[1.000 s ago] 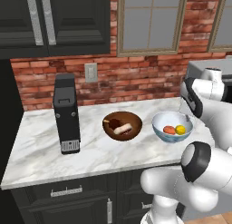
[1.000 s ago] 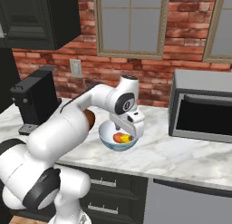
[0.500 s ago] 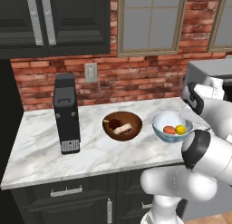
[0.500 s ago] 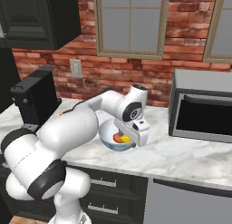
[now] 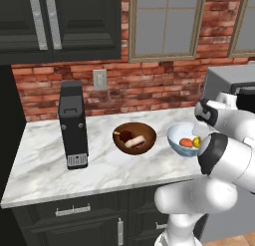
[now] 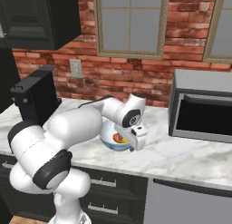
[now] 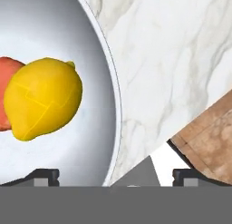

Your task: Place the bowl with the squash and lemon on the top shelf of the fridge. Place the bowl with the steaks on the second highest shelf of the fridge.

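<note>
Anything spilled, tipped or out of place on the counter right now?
Nothing stands out. Both bowls sit upright on the counter: steaks inside the wooden bowl, squash and lemon inside the white bowl.

No text, label, brand, number or sign can be read on anything in these views.
</note>
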Robot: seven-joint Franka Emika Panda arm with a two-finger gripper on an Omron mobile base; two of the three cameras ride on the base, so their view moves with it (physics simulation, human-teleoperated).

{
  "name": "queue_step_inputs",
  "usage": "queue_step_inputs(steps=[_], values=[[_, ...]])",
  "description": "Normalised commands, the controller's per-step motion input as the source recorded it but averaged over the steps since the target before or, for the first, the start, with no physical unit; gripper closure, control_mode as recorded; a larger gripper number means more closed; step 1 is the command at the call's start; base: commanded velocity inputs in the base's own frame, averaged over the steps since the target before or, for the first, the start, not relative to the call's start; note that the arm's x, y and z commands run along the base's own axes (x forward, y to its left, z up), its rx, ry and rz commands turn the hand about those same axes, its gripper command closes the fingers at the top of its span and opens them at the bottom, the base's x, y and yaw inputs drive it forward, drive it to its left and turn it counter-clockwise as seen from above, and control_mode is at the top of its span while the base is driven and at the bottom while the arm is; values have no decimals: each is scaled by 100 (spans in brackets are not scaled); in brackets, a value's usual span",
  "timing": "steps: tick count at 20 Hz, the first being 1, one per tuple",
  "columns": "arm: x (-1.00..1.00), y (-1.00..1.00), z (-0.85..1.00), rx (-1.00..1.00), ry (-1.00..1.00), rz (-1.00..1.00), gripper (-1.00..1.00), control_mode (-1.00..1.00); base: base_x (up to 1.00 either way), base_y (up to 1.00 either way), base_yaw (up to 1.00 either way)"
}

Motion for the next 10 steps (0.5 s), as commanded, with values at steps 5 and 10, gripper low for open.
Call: queue_step_inputs(steps=[5,10], values=[[6,32,-28,0,0,-2,-100,-100,0,0,0],[32,28,-26,0,-3,-7,-100,-100,0,0,0]])
